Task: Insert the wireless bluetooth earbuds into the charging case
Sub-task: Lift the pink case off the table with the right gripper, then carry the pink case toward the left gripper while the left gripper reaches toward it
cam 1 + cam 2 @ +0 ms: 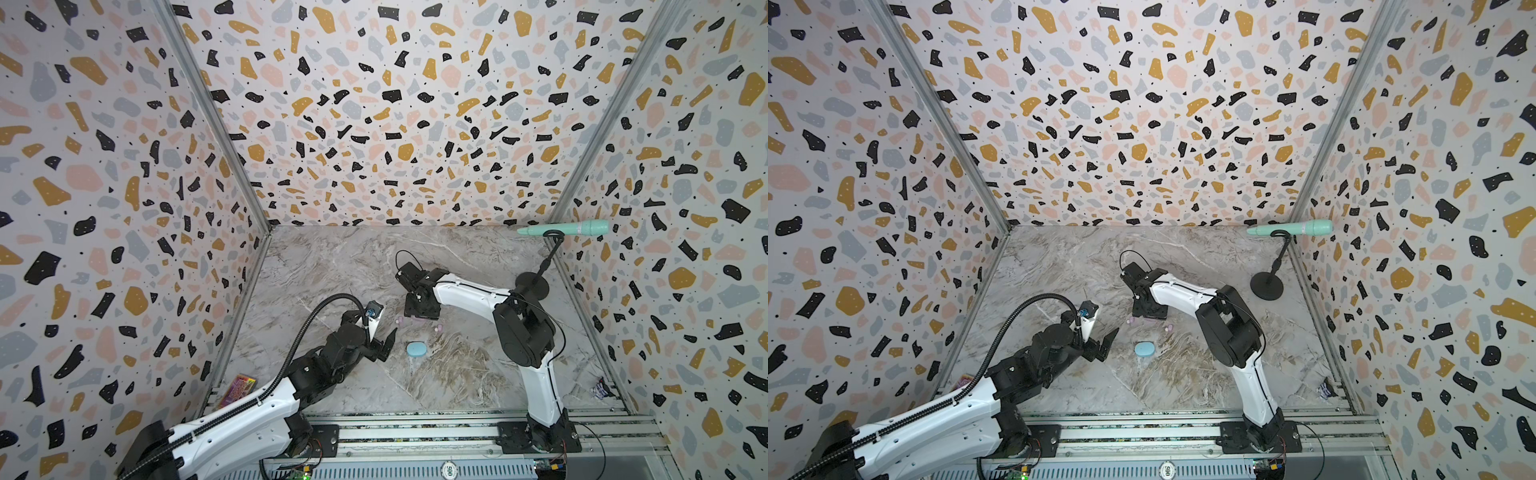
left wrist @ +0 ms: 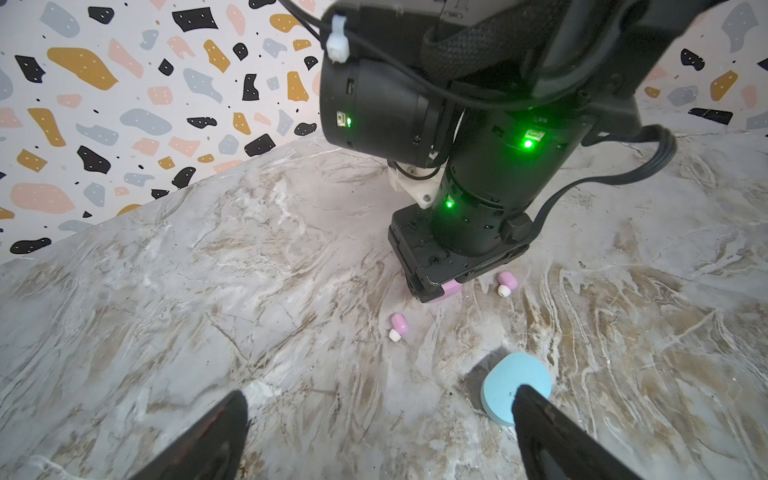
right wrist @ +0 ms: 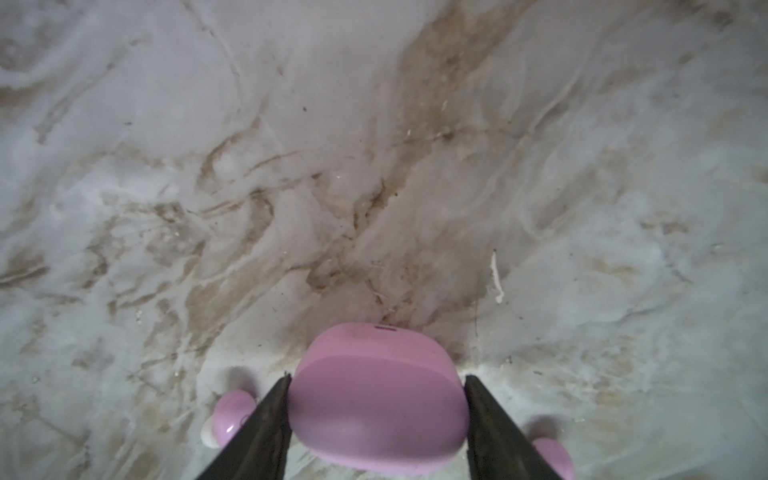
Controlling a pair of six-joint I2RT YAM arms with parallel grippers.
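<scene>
the step in hand looks like taking hold of the pink charging case (image 3: 378, 399), which lies flat and shut near the middle of the table (image 1: 332, 266). the right gripper (image 3: 377, 377) comes at it from above, its two fingers (image 3: 257, 428) against the case's opposite sides, pinching it; how firm the pinch is i cannot tell. to do this well, i judge the squeeze should be square across the body and below the lid seam, so the lid is free to open, and the case should sit flat rather than tip. one pink earbud (image 3: 230, 417) lies just outside one finger and the second pink earbud (image 3: 552, 457) just outside the other, so any sideways slide of the case could knock them away; a straight hold or lift seems safer. the left gripper (image 2: 380, 392) hovers spread wide, holding nothing, just beside the blue charging case (image 2: 511, 374), which lies shut on the table between the pink case and the edge where the arms are mounted. counted: two pink earbuds, both loose on the table outside the case; no blue earbuds that i can see; two cases, one pink and one blue; one teal microphone (image 1: 577, 227) on one stand (image 1: 534, 284) at the far right corner; one colourful packet (image 1: 237, 390) at the near left corner.
</scene>
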